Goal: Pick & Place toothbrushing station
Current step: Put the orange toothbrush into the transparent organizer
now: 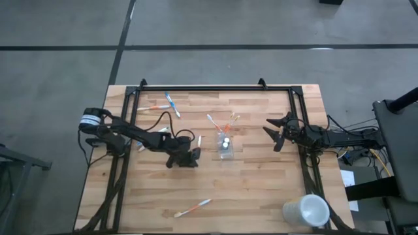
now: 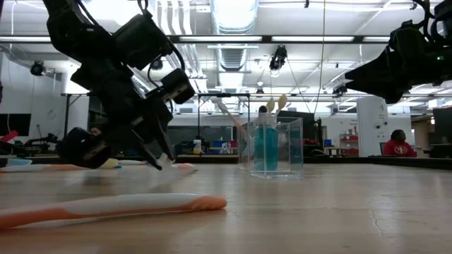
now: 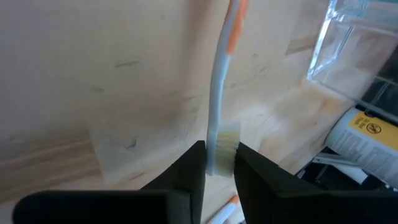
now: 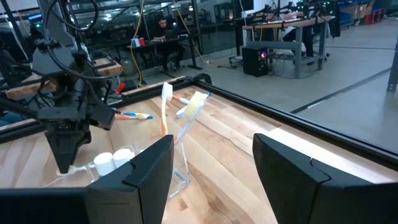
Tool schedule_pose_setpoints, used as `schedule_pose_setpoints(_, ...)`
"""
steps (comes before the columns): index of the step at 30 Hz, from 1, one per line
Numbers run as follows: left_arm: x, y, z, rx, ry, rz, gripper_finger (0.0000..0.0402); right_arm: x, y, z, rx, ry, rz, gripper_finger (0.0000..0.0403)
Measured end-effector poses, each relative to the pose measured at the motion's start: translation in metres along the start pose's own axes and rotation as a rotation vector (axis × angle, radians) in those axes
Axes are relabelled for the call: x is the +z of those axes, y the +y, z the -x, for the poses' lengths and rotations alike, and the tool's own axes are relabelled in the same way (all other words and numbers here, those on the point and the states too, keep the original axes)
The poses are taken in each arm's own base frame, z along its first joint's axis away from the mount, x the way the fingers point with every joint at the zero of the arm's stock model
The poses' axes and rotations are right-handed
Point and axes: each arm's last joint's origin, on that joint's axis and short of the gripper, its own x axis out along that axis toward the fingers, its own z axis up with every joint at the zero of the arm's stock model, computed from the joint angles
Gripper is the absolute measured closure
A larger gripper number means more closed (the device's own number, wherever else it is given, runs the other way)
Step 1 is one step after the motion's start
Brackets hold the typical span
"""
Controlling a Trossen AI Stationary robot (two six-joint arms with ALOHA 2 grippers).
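— Where is the left claw (image 1: pixel 192 156) found, and what is kept in it?

— It is seen low over the middle of the tabletop (image 1: pixel 261 196), just left of the clear cup (image 1: pixel 225 149). Its jaws are drawn narrow, and the bristle end of a white and orange toothbrush (image 3: pixel 217 93) is caught between them. The handle is stretched away from the fingertips over the wood, with a corner of the clear cup beyond it.

— How is the right claw (image 1: pixel 270 134) set?

— It is held above the right side of the tabletop, well apart from the cup and pointed toward it. Its jaws are spread wide and nothing is carried between them.

— And the station itself?

— The clear cup is stood upright near the centre. A blue tube (image 2: pixel 266 148) is lodged inside it, and three toothbrushes (image 1: pixel 222 122) are leaned in it with their heads raised above the rim. Whether the two white caps in the cup belong to the tube cannot be told.

— Are other brushes left loose?

— A blue toothbrush (image 1: pixel 172 104) and an orange one (image 1: pixel 153 108) are laid beside each other near the far left corner. Another white and orange brush (image 1: pixel 192 209) is laid flat close to the near edge, well apart from both claws. An opaque white cup (image 1: pixel 305 212) is placed at the near right corner.
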Motion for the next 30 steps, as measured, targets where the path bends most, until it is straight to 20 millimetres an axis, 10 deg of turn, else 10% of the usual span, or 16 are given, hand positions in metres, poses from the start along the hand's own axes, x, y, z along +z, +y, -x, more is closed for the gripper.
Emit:
schedule_pose_setpoints(13,-0.003,0.001,0.002,0.023,0.085,-0.067,0.0233,0.0,0.0,0.0,0.0,0.0,0.0,0.0188)
schedule_pose_setpoints(25,-0.015,-0.021,0.036,-0.074,0.043,-1.115,0.0232,0.0,0.0,0.0,0.0,0.0,0.0,0.0188)
schedule_pose_setpoints(30,-0.023,-0.024,0.047,-0.111,-0.009,-1.825,0.0232,0.0,0.0,0.0,0.0,0.0,0.0,0.0188)
